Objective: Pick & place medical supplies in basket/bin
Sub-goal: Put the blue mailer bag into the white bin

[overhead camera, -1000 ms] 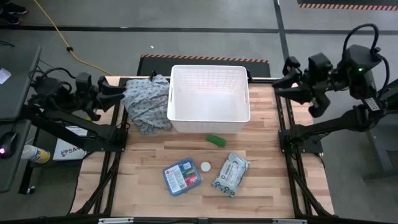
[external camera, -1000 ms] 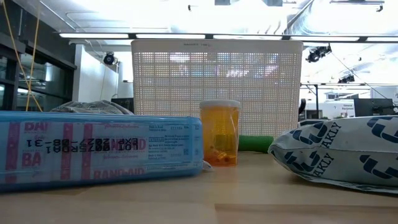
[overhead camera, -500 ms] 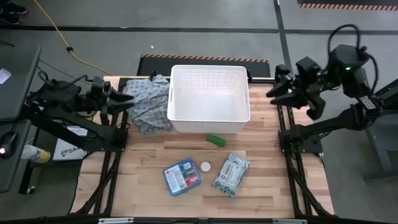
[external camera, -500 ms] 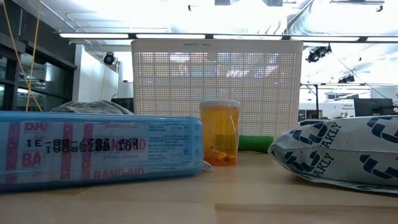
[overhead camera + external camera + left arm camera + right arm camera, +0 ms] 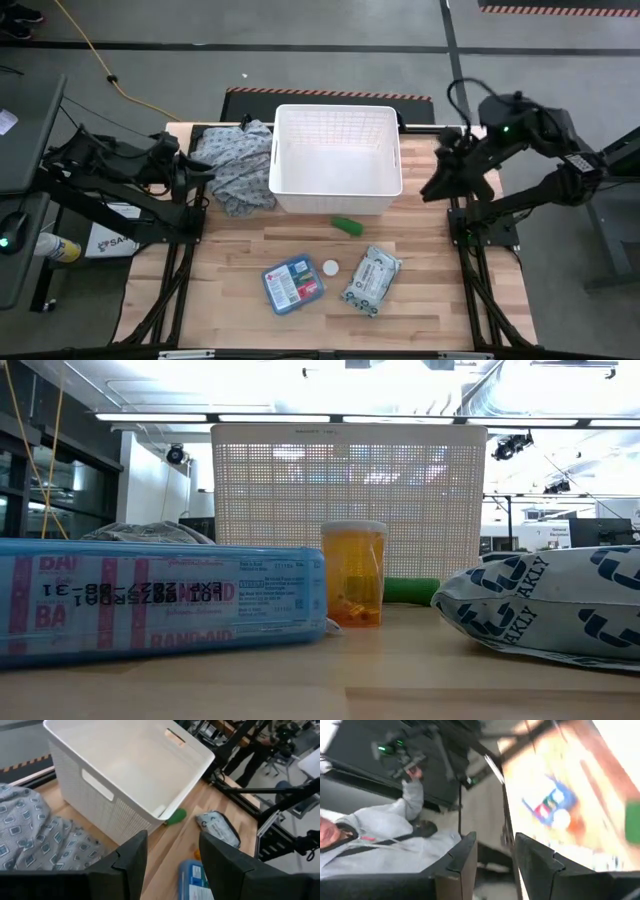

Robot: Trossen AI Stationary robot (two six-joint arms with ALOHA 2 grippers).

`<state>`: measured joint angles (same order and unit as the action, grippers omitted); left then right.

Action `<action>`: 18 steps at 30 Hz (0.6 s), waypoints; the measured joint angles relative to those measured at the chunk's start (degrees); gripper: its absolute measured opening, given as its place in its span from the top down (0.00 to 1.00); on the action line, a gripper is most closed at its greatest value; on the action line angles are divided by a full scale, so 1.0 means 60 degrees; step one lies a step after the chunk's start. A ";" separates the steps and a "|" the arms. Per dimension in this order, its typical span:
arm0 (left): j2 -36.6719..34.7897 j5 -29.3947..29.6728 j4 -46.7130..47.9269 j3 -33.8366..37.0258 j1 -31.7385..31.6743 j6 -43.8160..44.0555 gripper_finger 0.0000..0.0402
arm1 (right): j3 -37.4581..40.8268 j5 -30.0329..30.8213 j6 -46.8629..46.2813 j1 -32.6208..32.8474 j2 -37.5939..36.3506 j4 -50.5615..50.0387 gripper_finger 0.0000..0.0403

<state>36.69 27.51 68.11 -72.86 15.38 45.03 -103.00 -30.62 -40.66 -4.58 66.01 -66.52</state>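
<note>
The wooden worktop stands on a grey concrete floor. A yellow cable trails across the floor beyond the worktop's far left corner, and a red-and-black striped strip lies along its far edge. In the low view, bright ceiling lights glare overhead. A person in a grey top sits beyond the table.

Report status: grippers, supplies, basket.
Left gripper by the cloth heap, right gripper at the table's right edge, both empty. Blue first-aid box and packet still on table. White basket unobstructed.
</note>
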 joint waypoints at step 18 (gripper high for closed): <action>0.0000 0.0308 0.0092 0.0000 0.0000 0.0052 0.47 | 0.0000 0.3600 -0.4664 0.4093 0.0467 -0.1950 0.69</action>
<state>36.69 29.35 68.67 -72.86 15.38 45.34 -103.00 -9.02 -68.64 19.98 68.81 -78.22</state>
